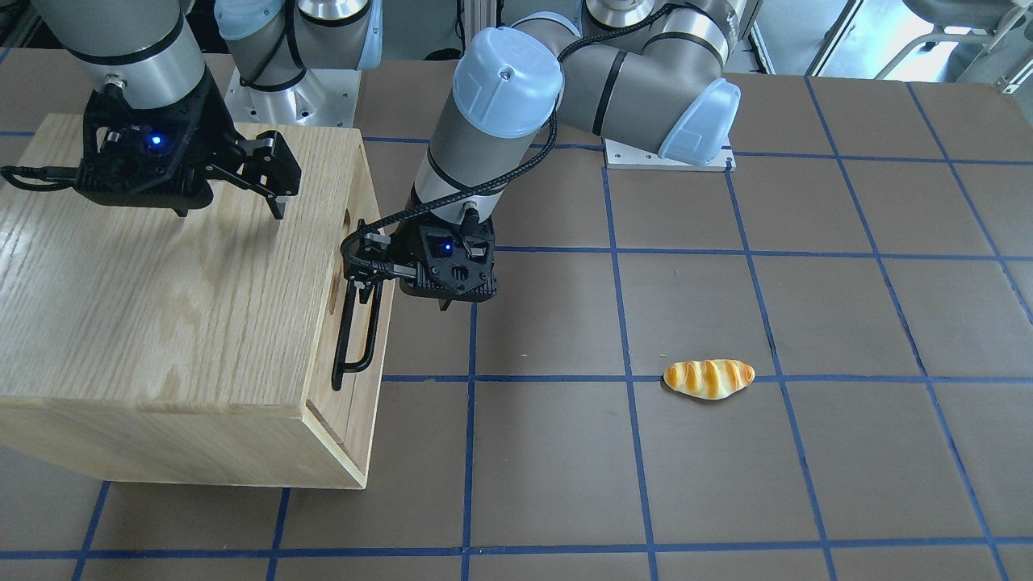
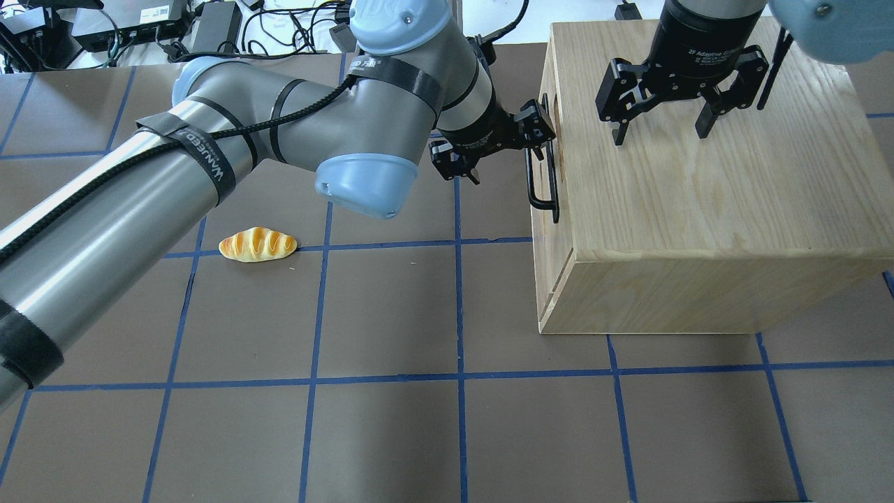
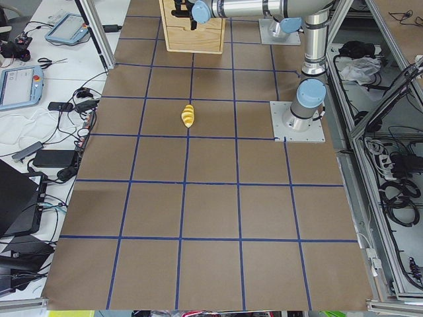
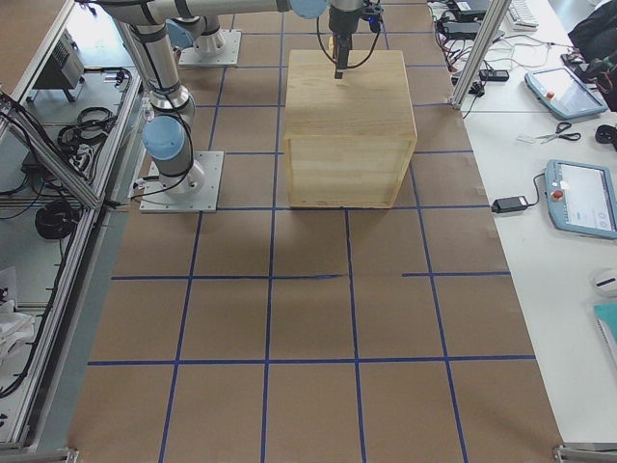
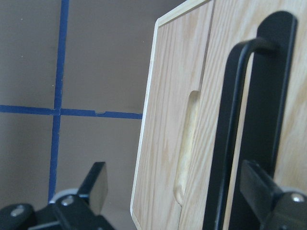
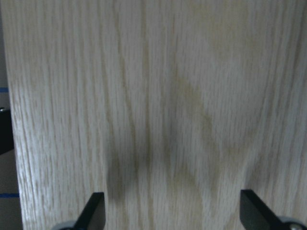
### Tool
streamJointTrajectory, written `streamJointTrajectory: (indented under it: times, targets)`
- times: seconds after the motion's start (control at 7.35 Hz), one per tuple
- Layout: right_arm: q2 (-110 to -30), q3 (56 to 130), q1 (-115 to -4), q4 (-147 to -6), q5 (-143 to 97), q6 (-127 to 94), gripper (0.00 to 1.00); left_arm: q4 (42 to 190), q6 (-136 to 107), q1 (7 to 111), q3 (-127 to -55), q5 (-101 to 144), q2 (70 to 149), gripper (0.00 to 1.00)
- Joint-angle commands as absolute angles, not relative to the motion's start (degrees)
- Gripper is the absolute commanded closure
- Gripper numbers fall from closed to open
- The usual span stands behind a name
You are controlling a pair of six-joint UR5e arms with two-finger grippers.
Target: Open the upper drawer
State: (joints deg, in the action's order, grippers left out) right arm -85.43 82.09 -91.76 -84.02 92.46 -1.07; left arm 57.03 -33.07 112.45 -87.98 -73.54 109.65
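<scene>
Upper drawer looks shut, sitting flush in the front of the cabinet on the counter. Its black bar handle sits between the spread fingers of my left gripper, way closer to one finger. My right gripper is spread too, over the cabinet top.

**Bright, Even Light; Wrist Views Soft**

Strong, even light falls from above on the brown worktop. The right pincer casts a soft grey shadow on the wooden box; the bread roll has only a thin dark rim beneath. Pale glare streaks the metal arm tube. The right wrist view is blurred, its wood grain smeared, with a dim patch low down. In the left wrist view the left pincer has fuzzy fingers.
</scene>
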Motion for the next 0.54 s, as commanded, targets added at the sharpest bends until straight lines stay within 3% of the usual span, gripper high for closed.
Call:
streamJointTrajectory:
  times: [0.0,0.41]
  targets:
    - [-85.4,82.1,-91.8,-84.0,92.5,-1.1,0.00,57.0,-32.9,112.4,-88.0,-73.6,110.3,0.00]
    - [-85.4,82.1,-91.8,-84.0,92.5,-1.1,0.00,57.0,-32.3,112.3,-87.8,-74.4,110.2,0.00]
